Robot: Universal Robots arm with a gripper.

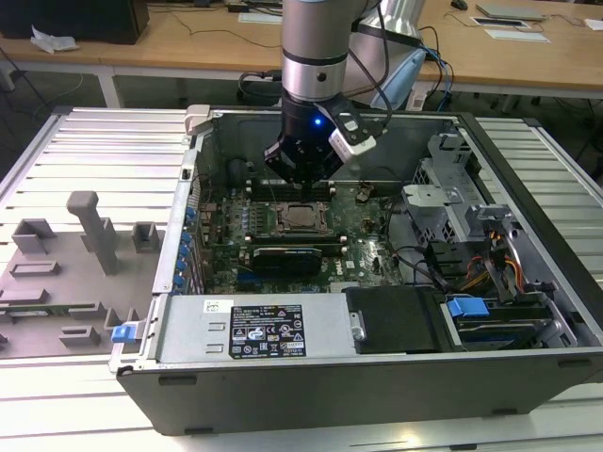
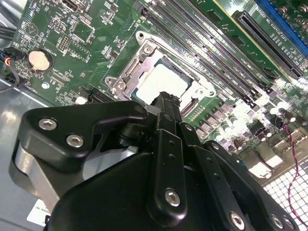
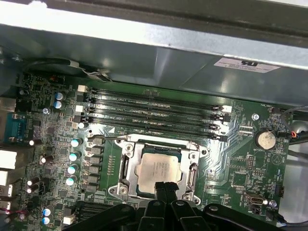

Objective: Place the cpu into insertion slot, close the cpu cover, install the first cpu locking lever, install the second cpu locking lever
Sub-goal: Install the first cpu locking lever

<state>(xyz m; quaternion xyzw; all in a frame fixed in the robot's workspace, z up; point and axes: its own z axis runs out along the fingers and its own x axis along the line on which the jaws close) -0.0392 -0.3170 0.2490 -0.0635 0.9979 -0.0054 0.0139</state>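
Claw: in the first wrist view we see the gripper [image 3: 166, 185] with its two fingertips together and nothing between them.
Claw place: it is over one edge of the insertion slot [image 3: 161, 146]; we cannot tell if it touches.
Cpu: the cpu [image 3: 158, 168] lies flat inside the insertion slot, pale face up.
Cover: the cpu cover [image 3: 126, 166] lies flat on the insertion slot and frames the cpu.
Around: the green motherboard [image 3: 240, 159] surrounds the insertion slot, and the black memory slots [image 3: 154, 108] run just beside it.
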